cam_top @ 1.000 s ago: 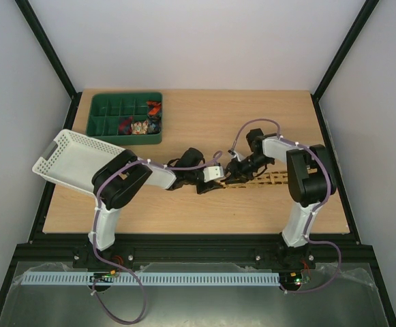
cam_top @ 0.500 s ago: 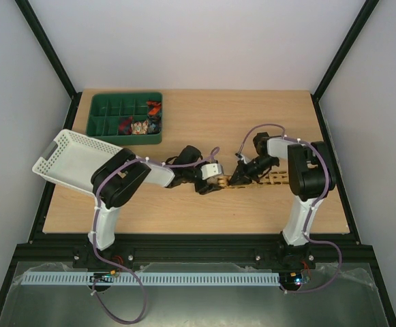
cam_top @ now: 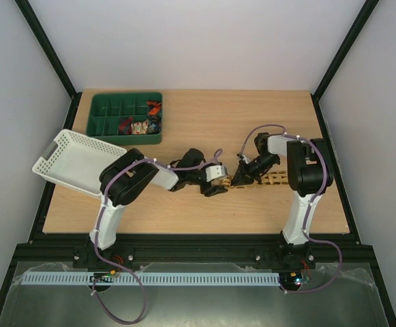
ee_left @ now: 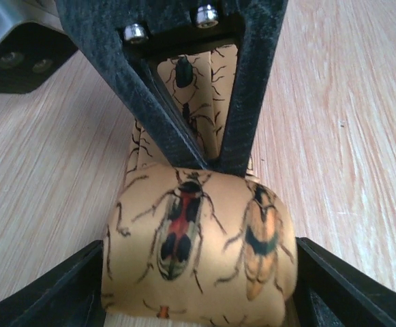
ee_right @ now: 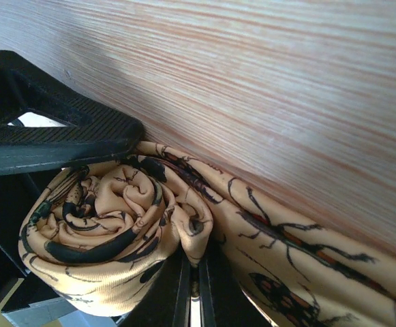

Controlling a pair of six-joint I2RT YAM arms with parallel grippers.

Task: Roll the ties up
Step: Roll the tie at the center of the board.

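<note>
The tie (cam_top: 266, 180) is tan-gold with beetle prints and lies mid-table, its left end rolled into a coil (cam_top: 229, 182). My left gripper (cam_top: 219, 185) is open at the coil's left. In the left wrist view the coil (ee_left: 198, 238) sits between the spread fingers (ee_left: 61, 293) of the left gripper (ee_left: 201, 289). My right gripper (cam_top: 240, 177) reaches in from the right and is shut. In the right wrist view the right gripper (ee_right: 192, 276) pinches a fold of fabric beside the coil (ee_right: 102, 231), and the flat strip (ee_right: 300, 252) runs off to the right. Its black tips (ee_left: 215, 162) meet just behind the coil.
A green compartment tray (cam_top: 109, 122) holding small items stands at the back left. A white slotted basket (cam_top: 75, 160) sits tilted at the left edge. Purple cables loop over both arms. Black frame posts run up the walls on both sides.
My left gripper has opened and let go of the coil. My right gripper has shut on the tie next to the coil. Both arms shifted slightly to the right.
</note>
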